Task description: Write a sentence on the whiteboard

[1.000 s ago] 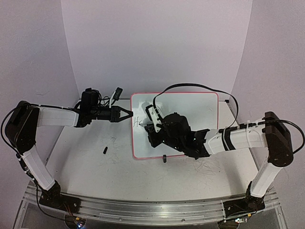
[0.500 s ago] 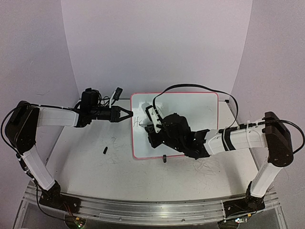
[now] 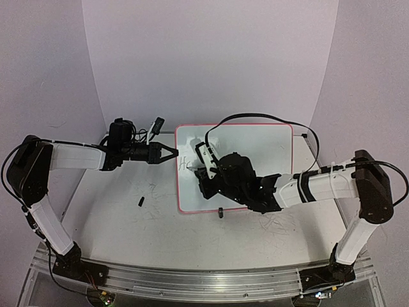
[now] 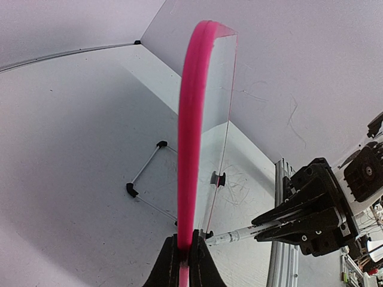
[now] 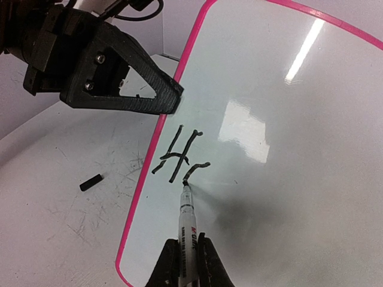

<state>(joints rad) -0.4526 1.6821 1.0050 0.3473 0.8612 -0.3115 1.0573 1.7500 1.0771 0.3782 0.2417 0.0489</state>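
We clamp whiteboard rim in left gripper, grasp marker in right gripper, tip on sentence, second letter; hard press may tilt it, skew stroke

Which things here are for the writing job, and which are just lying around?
For the job:
- whiteboard
- sentence, only just begun
- marker
- right gripper, shut on the marker
- left gripper, clamping the whiteboard's pink rim

Just lying about:
- small black piece on the table, maybe a cap
- grey scribble marks on the table
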